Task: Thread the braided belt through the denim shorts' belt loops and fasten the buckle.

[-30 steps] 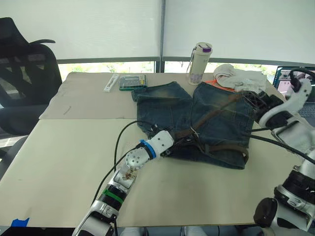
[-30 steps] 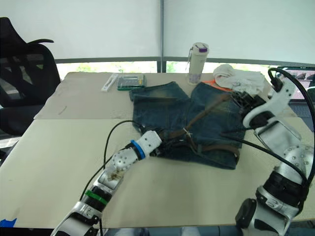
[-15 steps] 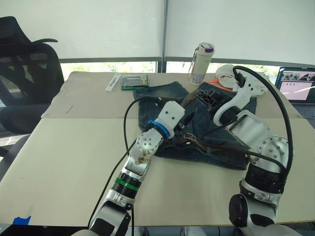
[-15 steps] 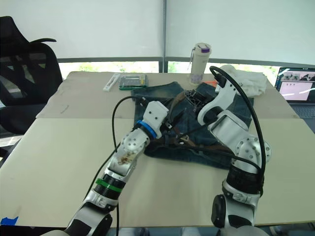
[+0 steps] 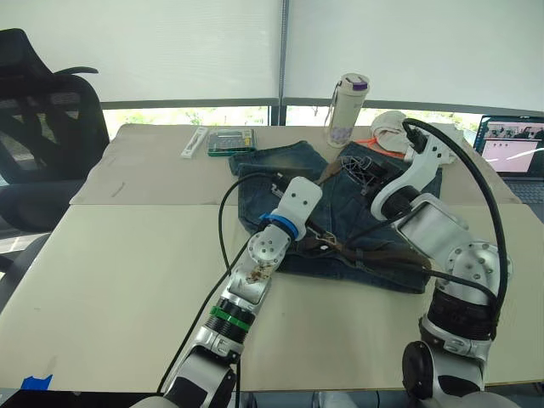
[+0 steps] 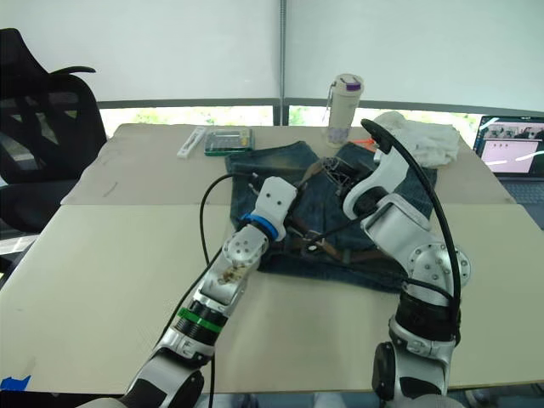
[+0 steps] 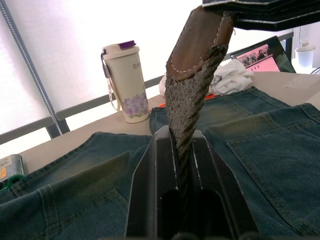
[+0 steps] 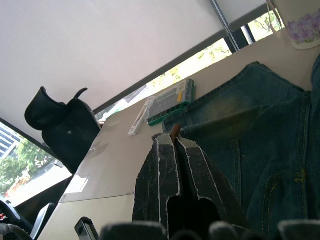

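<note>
Denim takes the middle of the cream table [image 5: 102, 280]: the shorts [image 5: 357, 204] lie flat at the centre, with a black office chair [image 5: 42, 127] off at nine o'clock. The left gripper [image 7: 182, 165] sits over the middle of the shorts, fingers pressed shut on the belt [image 7: 192, 85], which stands up between them. The right gripper [image 8: 175, 150], toward one o'clock over the far part of the shorts, is closed on the belt's tip, a sliver of brown poking out between its fingers. A stretch of strap [image 5: 382, 253] already lies along the waistband at about four o'clock, seemingly through some loops, though how many cannot be told; the rest of the threading and the buckling appear still to come. A flowered tumbler [image 5: 345, 109] stands at twelve o'clock. The left wrist view gives the leather-capped belt end close up, which the head views blur. The right wrist view takes in a green case [image 8: 172, 100] by the window.
</note>
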